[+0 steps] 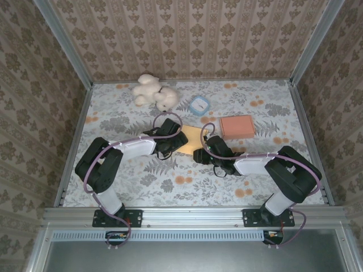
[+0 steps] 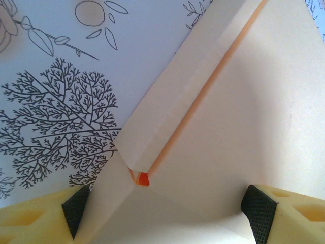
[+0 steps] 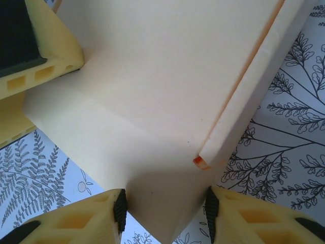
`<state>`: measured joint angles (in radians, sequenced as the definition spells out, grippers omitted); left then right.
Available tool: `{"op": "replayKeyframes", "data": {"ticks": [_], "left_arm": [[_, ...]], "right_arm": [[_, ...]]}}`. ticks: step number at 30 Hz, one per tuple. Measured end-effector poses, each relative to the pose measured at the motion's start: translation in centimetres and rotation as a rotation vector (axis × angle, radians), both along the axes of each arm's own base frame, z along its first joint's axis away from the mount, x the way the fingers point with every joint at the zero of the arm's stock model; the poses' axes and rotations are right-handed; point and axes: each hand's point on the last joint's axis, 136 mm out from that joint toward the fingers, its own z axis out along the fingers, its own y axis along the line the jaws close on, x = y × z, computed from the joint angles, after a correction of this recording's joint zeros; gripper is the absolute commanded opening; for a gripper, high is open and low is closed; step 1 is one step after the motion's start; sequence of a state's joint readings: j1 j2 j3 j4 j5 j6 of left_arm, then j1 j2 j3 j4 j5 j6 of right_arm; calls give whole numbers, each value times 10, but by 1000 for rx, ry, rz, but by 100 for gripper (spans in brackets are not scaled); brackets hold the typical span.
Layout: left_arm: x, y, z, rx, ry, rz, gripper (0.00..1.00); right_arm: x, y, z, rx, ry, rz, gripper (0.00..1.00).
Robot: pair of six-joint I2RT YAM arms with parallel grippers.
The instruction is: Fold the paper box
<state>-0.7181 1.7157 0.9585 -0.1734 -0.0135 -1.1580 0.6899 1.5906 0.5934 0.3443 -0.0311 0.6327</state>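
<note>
Creasing is the risk: the paper box [image 1: 191, 137] lies mid-tabletop [image 1: 170, 181], left hand [image 2: 167, 208] spread wide astride one corner, right hand [image 3: 165, 206] bracketing another, grip impossible to tell. A lopsided squeeze could buckle a flap or skid the sheet.

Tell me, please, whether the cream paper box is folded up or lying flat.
Partly folded: the paper box has two narrow edge flaps creased over, while its main panel lies spread on the table.
</note>
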Motion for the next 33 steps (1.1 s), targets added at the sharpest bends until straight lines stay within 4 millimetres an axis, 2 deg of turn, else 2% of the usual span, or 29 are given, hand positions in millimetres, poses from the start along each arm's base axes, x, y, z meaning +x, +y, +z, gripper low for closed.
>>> {"op": "replayKeyframes", "data": {"ticks": [15,33], "left_arm": [[0,1,0,14,7,3,82],[3,-1,0,9,-1,3,81]], "right_arm": [[-9,12,3,42,26,41,48],[2,-3,0,-127,-82,50,43]]}}
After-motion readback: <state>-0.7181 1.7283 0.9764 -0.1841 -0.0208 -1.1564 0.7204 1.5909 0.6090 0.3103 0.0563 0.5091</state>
